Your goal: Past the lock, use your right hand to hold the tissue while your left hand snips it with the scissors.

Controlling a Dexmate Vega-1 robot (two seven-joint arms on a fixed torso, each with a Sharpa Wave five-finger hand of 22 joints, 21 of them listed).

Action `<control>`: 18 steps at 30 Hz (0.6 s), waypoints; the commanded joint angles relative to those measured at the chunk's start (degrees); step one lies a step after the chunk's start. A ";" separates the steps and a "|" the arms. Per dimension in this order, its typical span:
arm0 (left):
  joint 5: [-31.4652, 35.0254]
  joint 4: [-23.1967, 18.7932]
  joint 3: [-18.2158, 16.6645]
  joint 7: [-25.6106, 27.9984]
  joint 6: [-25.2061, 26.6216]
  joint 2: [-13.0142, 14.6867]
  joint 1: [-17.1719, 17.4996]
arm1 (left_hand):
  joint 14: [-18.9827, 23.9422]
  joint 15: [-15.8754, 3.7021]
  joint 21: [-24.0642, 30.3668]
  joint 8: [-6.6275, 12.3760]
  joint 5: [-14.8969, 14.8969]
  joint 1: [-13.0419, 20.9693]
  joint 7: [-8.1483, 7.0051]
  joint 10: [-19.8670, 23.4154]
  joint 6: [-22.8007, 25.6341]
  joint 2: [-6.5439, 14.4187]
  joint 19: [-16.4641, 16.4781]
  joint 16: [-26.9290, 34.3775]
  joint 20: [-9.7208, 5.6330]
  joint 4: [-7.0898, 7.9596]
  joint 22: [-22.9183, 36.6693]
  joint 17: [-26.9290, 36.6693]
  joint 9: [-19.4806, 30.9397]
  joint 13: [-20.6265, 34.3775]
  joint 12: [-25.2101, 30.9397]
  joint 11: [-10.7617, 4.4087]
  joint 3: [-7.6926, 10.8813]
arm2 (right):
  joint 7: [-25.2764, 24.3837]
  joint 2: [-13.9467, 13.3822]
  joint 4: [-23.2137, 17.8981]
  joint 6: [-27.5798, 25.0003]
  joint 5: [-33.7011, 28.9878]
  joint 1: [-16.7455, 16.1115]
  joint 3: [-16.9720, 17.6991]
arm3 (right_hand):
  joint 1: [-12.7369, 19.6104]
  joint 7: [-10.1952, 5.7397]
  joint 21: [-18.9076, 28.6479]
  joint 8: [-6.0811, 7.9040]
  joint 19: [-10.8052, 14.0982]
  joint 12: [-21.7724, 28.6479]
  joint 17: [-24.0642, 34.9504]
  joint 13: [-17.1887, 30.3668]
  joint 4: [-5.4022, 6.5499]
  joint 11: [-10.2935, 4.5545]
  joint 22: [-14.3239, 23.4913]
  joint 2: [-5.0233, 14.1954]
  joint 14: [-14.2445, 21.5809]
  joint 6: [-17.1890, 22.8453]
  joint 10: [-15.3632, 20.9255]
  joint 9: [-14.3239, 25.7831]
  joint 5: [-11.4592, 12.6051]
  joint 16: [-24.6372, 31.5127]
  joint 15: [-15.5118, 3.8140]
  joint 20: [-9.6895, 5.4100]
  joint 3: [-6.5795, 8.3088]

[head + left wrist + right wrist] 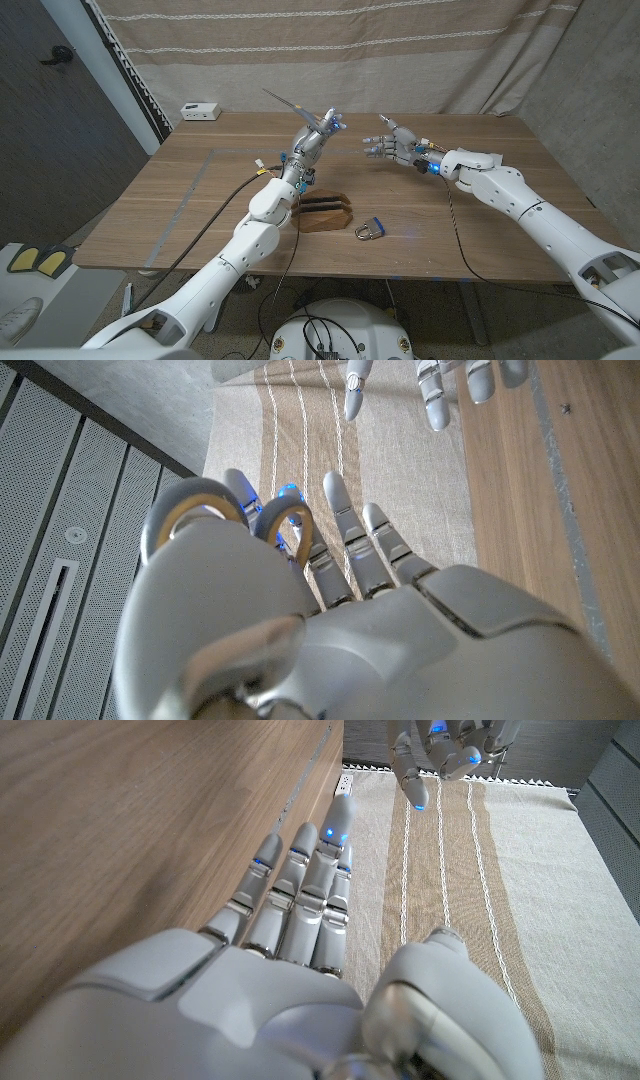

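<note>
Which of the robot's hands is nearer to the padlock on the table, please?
Right, though only slightly. The left hand, holding the scissors, is raised beyond the padlock and to its left; the right hand, fingers spread and holding nothing, hovers beyond it, slightly to its right.

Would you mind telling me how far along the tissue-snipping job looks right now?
Done: the left hand holds the scissors raised above the table, beyond the padlock; their handle loops sit on its fingers. In hand: the right hand faces it, lifted, fingers spread and holding nothing. Left: I can see no tissue, so the holding and the snip look not yet done.
</note>
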 commanded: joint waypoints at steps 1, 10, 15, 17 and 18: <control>-0.66 0.23 -0.14 1.76 0.22 -1.36 0.67 | 1.05 -8.97 0.13 0.10 0.50 -0.63 1.43 2.67 0.36 -2.12 1.46 1.18 -3.11 -0.75 0.23 1.64 0.35 -0.68 1.47 -0.26 -0.14 | -0.15 0.10 0.08 0.01 -0.22 0.32 -0.12 | -0.57 0.05 -0.13 0.33 0.19 -0.28 -0.02 0.16 -0.08 -0.01 0.22 -0.17 -0.18 -0.43 -0.14 0.06 0.37 -0.13 -2.27 0.29 -0.33; 0.41 -0.01 -0.16 3.91 1.10 -1.31 0.77 | 4.71 -8.73 0.38 1.33 -1.89 -5.97 6.37 7.37 3.64 -8.75 5.46 4.06 -2.40 -0.68 -0.39 4.22 1.26 -3.93 1.78 -0.08 -0.12 | -0.26 0.08 0.25 -0.14 -0.05 0.47 0.08 | -0.71 0.05 -0.41 0.29 0.04 -0.32 -0.05 0.14 -0.10 -0.06 0.22 -0.20 -0.31 -0.58 -0.20 0.06 0.42 -0.24 -2.25 0.68 -0.45; 0.39 -0.42 -0.34 4.61 2.00 -0.97 0.82 | 5.89 -8.64 0.55 1.72 -2.89 -8.11 7.92 9.61 4.95 -9.87 7.03 4.87 -2.40 -0.63 -0.57 4.63 1.53 -5.31 1.78 0.05 -0.07 | 0.12 0.28 0.82 0.22 -0.23 0.80 -0.03 | -0.78 0.14 -0.55 0.27 0.04 -0.33 -0.07 0.11 -0.12 0.11 0.22 -0.21 -0.39 -0.68 -0.17 0.05 0.45 -0.30 -2.16 0.83 -0.51; 0.54 -0.57 -0.37 4.73 2.26 -0.70 0.80 | 6.24 -8.65 0.45 1.78 -3.18 -8.68 8.03 10.42 5.12 -10.07 7.06 5.10 -2.36 -0.66 -0.61 4.71 1.68 -5.56 1.93 0.01 -0.03 | 0.21 0.41 1.02 0.26 -0.18 0.92 -0.01 | -0.80 0.11 -0.60 0.26 0.02 -0.31 -0.08 0.16 -0.12 0.20 0.22 -0.22 -0.37 -0.72 -0.18 0.05 0.46 -0.30 -2.22 0.86 -0.53; 0.47 -0.61 -0.40 4.63 2.30 -0.62 0.80 | 6.09 -8.64 0.42 1.71 -3.28 -8.88 7.98 10.55 4.91 -10.15 7.07 4.97 -2.41 -0.68 -0.62 4.58 1.75 -5.75 1.86 -0.02 -0.02 | 0.31 0.43 1.15 0.56 -0.40 0.98 -0.08 | -0.81 0.16 -0.62 0.23 0.03 -0.31 -0.08 0.16 -0.13 0.12 0.22 -0.22 -0.36 -0.80 -0.19 0.05 0.47 -0.30 -2.22 0.87 -0.54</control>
